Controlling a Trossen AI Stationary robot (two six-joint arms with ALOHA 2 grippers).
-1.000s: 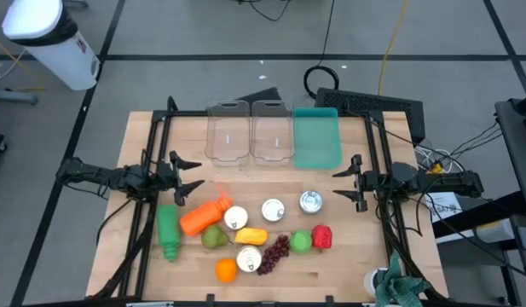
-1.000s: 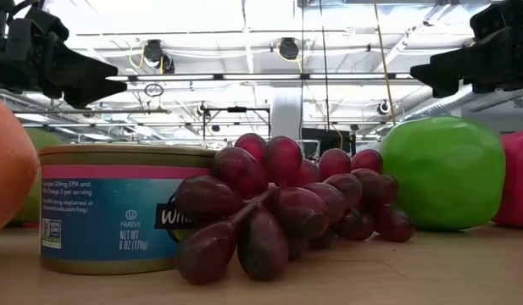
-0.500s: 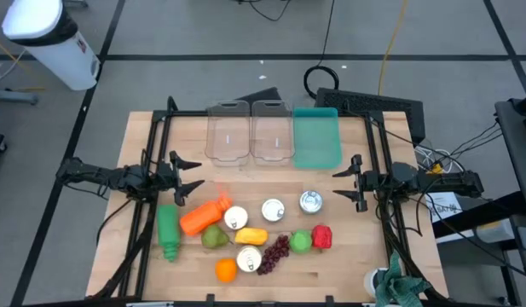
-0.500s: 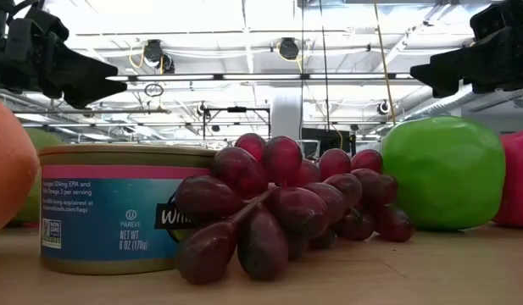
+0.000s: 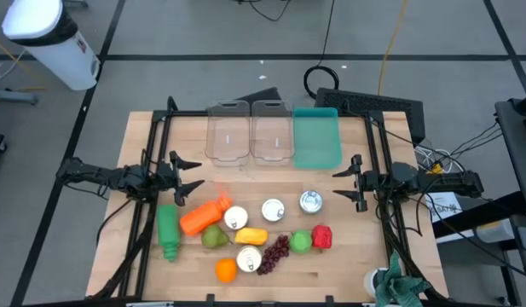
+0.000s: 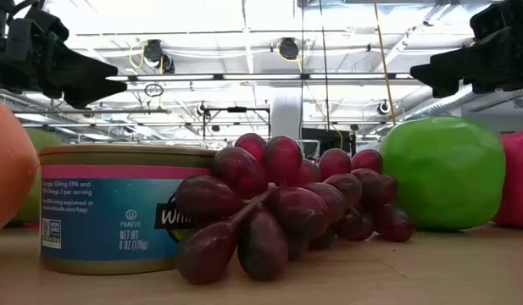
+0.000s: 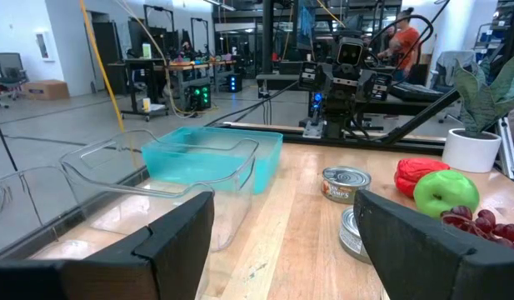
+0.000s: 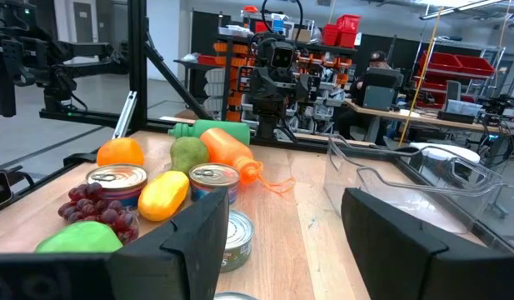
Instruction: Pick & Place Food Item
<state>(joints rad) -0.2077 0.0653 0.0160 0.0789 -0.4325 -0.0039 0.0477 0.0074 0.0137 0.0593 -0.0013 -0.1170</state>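
In the high view the left gripper (image 5: 191, 174) hangs over the left-centre of the light wooden table (image 5: 356, 264), its two dark fingers spread apart with nothing between them, just above the food cluster. The right gripper (image 5: 344, 184) hangs at the right-centre of the frame, its fingers likewise parted and empty, pointing inward toward the left. Along the upper middle of the table stand two clear plastic bins (image 5: 228, 132) side by side, and touching them on the right a teal plastic bin (image 5: 316, 139). The food lies in the lower middle of the frame: a green plastic bottle (image 5: 167, 230) at the far left, an orange plastic bottle (image 5: 203, 217) beside it, a green pear (image 5: 214, 238), a yellow toy lemon-shaped fruit (image 5: 251, 236), a small orange (image 5: 226, 270), a bunch of dark red grapes (image 5: 274, 252), a green apple (image 5: 300, 241) and a red pepper (image 5: 322, 236) on the right. Four round tins sit among them; the silver tin (image 5: 310, 201) farthest right lies nearest the right gripper. In the low view, the grapes lean against a teal-labelled tin (image 6: 108, 207) at the left.
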